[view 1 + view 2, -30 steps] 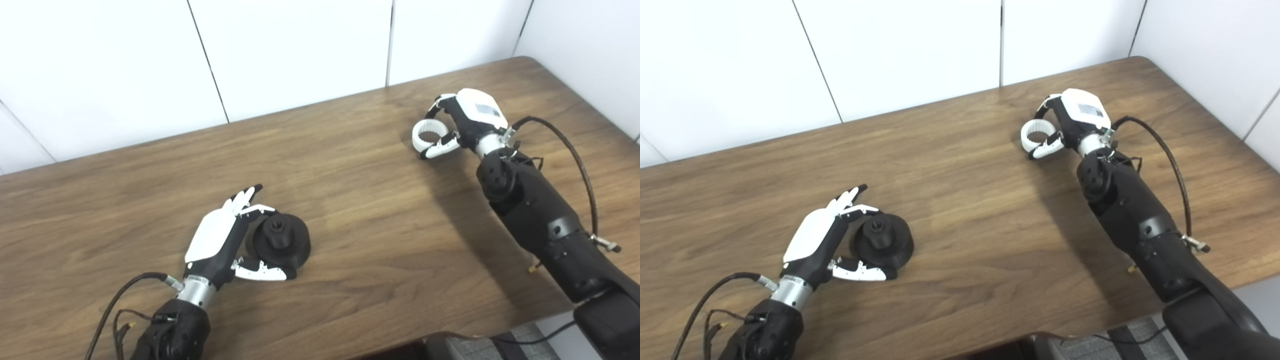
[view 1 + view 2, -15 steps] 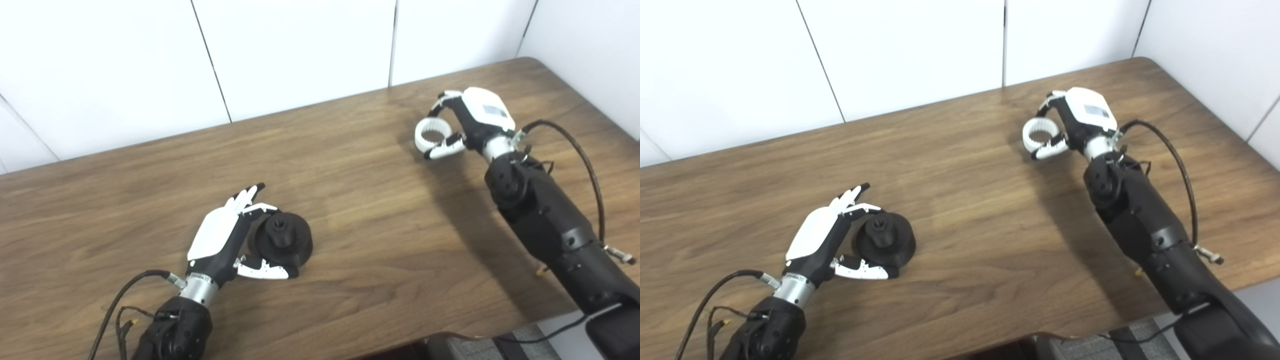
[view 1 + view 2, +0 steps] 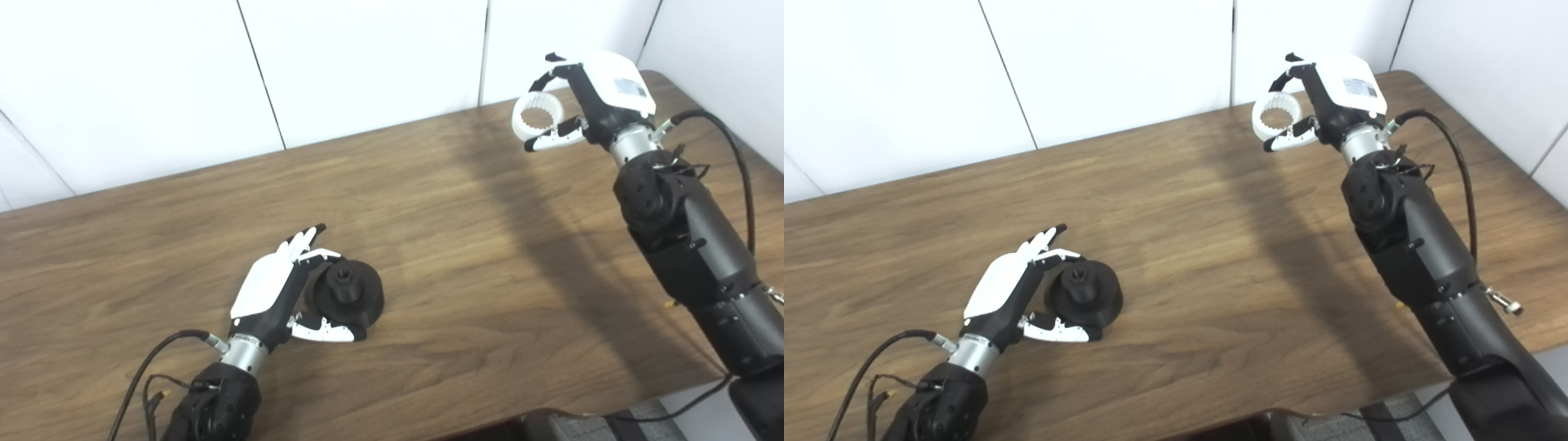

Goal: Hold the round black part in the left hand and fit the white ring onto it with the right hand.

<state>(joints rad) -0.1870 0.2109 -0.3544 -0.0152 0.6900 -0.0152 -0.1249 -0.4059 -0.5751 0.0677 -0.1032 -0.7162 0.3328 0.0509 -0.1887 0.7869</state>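
White ring [image 3: 538, 117] within right hand [image 3: 597, 92], aloft.

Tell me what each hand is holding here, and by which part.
The right hand holds the white ring by its outer rim, raised off the table. The left hand cups the round black part at its side; a firm hold cannot be told.

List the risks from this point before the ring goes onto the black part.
The white ring is pinched only at its rim by the right hand, high above the table, so it may slip and drop. The black part rests on the table, the left hand loosely cupping it; pressing could shift it.
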